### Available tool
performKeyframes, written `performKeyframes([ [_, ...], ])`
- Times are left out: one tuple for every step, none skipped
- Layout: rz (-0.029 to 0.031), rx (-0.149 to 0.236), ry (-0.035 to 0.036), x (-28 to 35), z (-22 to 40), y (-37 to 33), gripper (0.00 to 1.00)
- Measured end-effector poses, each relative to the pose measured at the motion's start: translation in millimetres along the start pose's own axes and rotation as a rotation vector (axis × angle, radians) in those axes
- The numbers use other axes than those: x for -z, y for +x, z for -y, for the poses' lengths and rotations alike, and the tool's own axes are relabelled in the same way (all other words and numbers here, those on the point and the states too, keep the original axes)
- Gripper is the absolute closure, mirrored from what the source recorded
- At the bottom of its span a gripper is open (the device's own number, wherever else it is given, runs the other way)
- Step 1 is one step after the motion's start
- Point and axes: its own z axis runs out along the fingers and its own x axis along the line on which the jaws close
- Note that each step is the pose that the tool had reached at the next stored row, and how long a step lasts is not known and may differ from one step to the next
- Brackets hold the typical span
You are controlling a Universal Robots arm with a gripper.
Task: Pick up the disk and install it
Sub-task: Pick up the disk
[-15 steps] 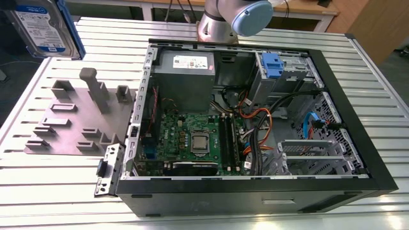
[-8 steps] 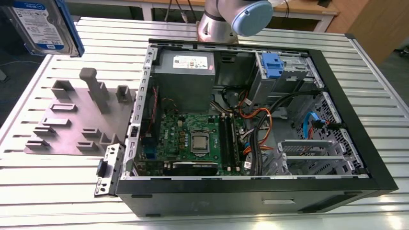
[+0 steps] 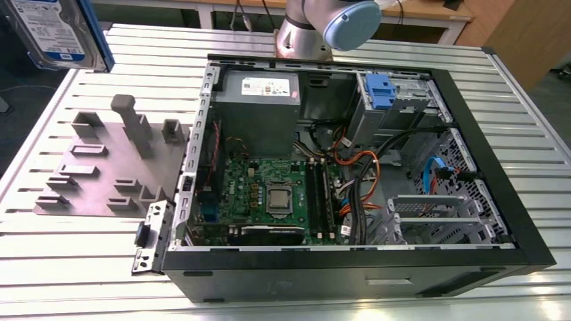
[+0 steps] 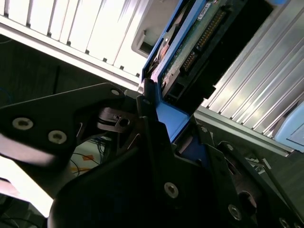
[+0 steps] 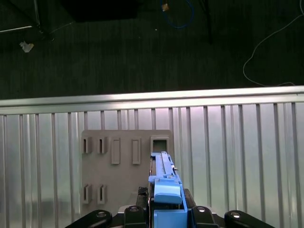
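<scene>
Silver slatted table [image 5: 237, 156], dark carpet [image 5: 118, 57] beyond, lies below the gripped disk [image 5: 165, 187].

One ribbed table [image 3: 71, 267] carries one open computer case [image 3: 357, 271] and, toward its edge at the exterior view's left, one grey slotted holder [image 3: 98, 174]. One blue-framed drive shows: the disk [image 3: 58, 30] above a far corner of the table. There is one arm [image 3: 303, 37].

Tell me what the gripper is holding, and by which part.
The gripper holds the disk by the handle end of its blue carrier frame.
</scene>
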Motion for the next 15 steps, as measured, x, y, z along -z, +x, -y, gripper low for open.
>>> performKeyframes([
  [0.0000,0.000,0.0000,2.1,0.0,0.1,0.64],
  [0.0000,0.000,0.0000,4.2,0.0,0.1,0.64],
  [0.0001,0.000,0.0000,6.3,0.0,0.2,0.64],
  [0.0000,0.000,0.0000,8.4,0.0,0.3,0.64],
  [0.0000,0.000,-0.0001,10.6,-0.1,0.3,0.64],
  [0.0000,0.000,-0.0001,12.7,-0.1,0.4,0.64],
  [0.0000,0.000,0.0000,15.0,-0.1,0.5,0.64],
  [0.0000,0.000,0.0000,17.2,-0.1,0.6,0.64],
  [0.0000,0.000,0.0000,19.3,-0.1,0.6,0.64],
  [0.0000,0.000,0.0000,21.3,-0.1,0.7,0.64],
  [0.0000,0.000,0.0000,23.0,-0.2,0.8,0.64],
  [0.0001,0.000,0.0000,24.8,-0.2,0.8,0.64],
  [0.0000,0.000,0.0000,26.7,-0.2,0.9,0.64],
  [0.0000,0.000,0.0000,28.2,-0.2,0.9,0.64],
  [0.0000,0.000,0.0000,29.5,-0.2,1.0,0.64],
])
